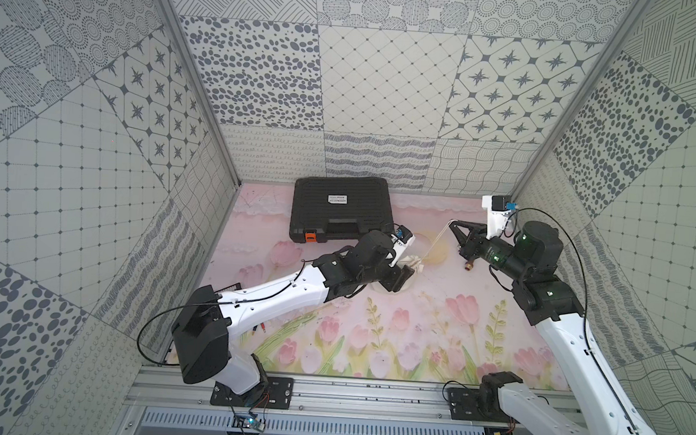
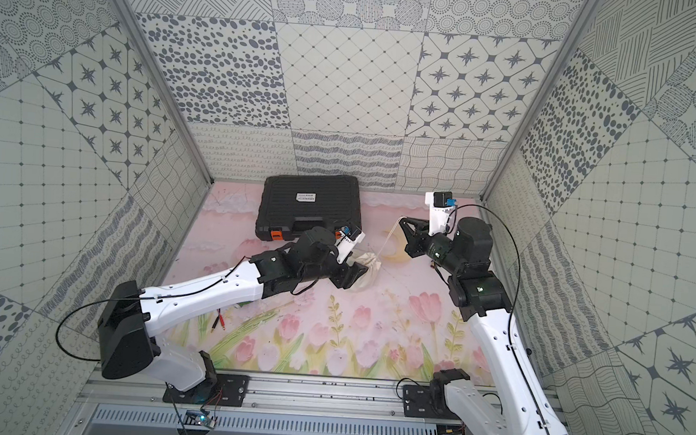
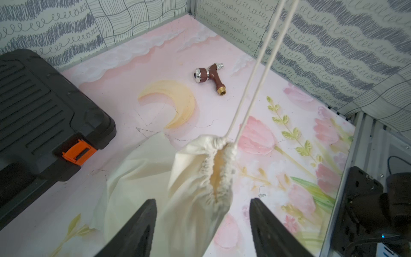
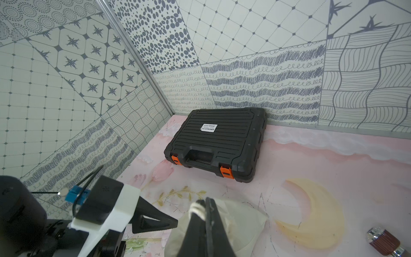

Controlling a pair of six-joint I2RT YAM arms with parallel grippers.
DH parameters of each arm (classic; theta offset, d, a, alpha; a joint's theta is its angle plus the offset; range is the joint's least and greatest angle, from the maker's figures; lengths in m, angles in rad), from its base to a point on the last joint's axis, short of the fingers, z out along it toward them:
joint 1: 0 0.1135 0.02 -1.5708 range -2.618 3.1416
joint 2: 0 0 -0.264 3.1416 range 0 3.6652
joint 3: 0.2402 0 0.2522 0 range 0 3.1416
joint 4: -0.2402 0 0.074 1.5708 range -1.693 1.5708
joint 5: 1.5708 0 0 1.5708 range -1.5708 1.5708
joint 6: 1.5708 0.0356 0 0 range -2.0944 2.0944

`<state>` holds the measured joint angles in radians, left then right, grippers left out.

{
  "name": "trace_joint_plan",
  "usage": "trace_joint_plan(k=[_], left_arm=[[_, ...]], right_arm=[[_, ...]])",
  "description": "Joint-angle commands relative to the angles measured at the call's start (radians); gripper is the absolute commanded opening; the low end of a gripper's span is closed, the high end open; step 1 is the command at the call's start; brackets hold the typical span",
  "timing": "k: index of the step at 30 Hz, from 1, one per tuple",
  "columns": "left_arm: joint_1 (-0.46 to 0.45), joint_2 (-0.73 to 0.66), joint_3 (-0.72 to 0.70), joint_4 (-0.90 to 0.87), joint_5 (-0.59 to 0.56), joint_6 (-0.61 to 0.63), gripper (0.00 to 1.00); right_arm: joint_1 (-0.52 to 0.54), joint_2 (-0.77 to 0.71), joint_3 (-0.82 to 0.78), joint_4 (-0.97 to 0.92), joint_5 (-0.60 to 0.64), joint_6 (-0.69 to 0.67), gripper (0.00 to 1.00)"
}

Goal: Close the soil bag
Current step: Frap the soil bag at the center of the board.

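Note:
The soil bag [image 1: 413, 264] [image 2: 367, 262] is a cream cloth sack at mid-table, its gathered mouth [image 3: 219, 169] drawn almost shut with a narrow slit left. Two strands of its thin cord [image 3: 255, 77] [image 1: 436, 242] run taut up to my right gripper [image 1: 453, 223] [image 4: 203, 200], which is shut on the cord's end above and to the right of the bag. My left gripper [image 3: 202, 201] [image 1: 399, 277] stands open, one finger on each side of the bag's neck, with a clear gap on the right side. The bag [image 4: 242, 220] lies under the left gripper.
A black ribbed case [image 1: 338, 207] [image 4: 218, 138] with orange latches lies at the back, just left of the bag. A brown hose nozzle [image 3: 210, 76] [image 4: 384, 242] lies to the right, under the right arm. Red-tipped wires [image 2: 218, 320] lie near the left arm's base. Patterned walls enclose the table.

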<state>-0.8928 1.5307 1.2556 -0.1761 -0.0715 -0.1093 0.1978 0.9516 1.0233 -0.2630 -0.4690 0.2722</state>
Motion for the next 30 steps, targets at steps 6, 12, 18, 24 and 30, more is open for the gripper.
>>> trace_joint_plan(k=[6, 12, 18, 24, 30], left_arm=[[0.031, 0.144, 0.177, 0.032, 0.25, 0.075, 0.79], [0.077, 0.247, 0.261, 0.031, 0.378, 0.08, 0.62], [0.077, 0.284, 0.27, 0.046, 0.493, 0.096, 0.5], [0.076, 0.319, 0.29, -0.009, 0.486, 0.115, 0.12], [0.069, 0.323, 0.208, -0.123, 0.481, 0.074, 0.0]], right_arm=[[0.011, -0.036, -0.038, 0.064, -0.024, -0.017, 0.0], [0.013, -0.047, -0.037, 0.06, -0.03, -0.016, 0.0], [0.013, -0.021, -0.016, 0.053, -0.035, -0.024, 0.0], [0.013, -0.005, -0.01, 0.053, -0.025, -0.031, 0.0], [0.007, 0.005, 0.012, 0.054, 0.04, -0.043, 0.0]])
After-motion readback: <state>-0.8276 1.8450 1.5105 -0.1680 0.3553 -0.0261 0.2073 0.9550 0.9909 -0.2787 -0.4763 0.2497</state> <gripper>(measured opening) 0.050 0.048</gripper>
